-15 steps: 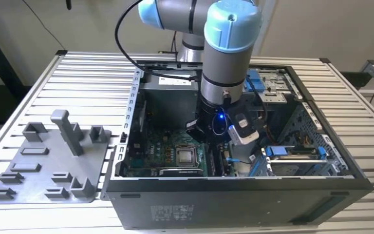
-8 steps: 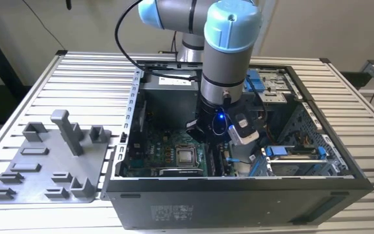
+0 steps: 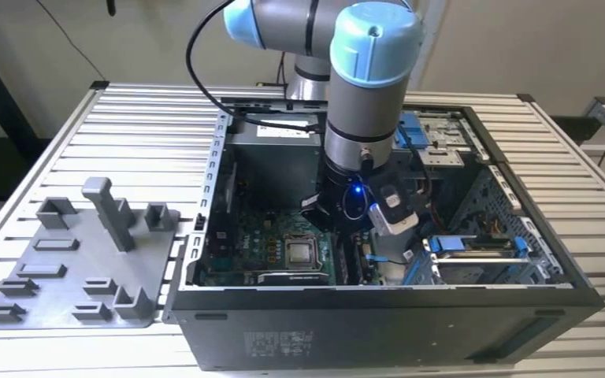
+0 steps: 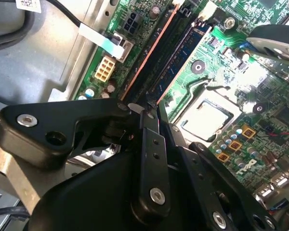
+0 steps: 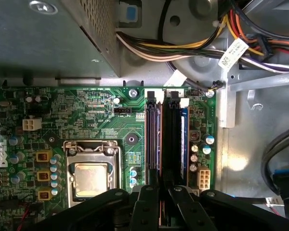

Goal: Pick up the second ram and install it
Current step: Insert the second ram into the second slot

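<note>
So I've got the grey-and-blue robot arm [image 3: 364, 118] reaching down into the open black computer case [image 3: 387, 315], which sits on the slatted metal desk [image 3: 145, 126]. The black pincer [image 5: 161, 204] is right over the long black memory slots [image 5: 154, 139] on the green motherboard [image 5: 86, 110], next to the square silver processor socket [image 5: 90, 175]. In both wrist views its fingers [image 4: 149, 144] look pressed close together around something thin at the slot line, but I can't tell for sure if they're pinching it. The second ram, a thin dark board with a blue edge [image 5: 182, 144], sits upright in a slot. The grey plastic fixture tray [image 3: 82, 268] sits to the exterior view's left of the case.
</note>
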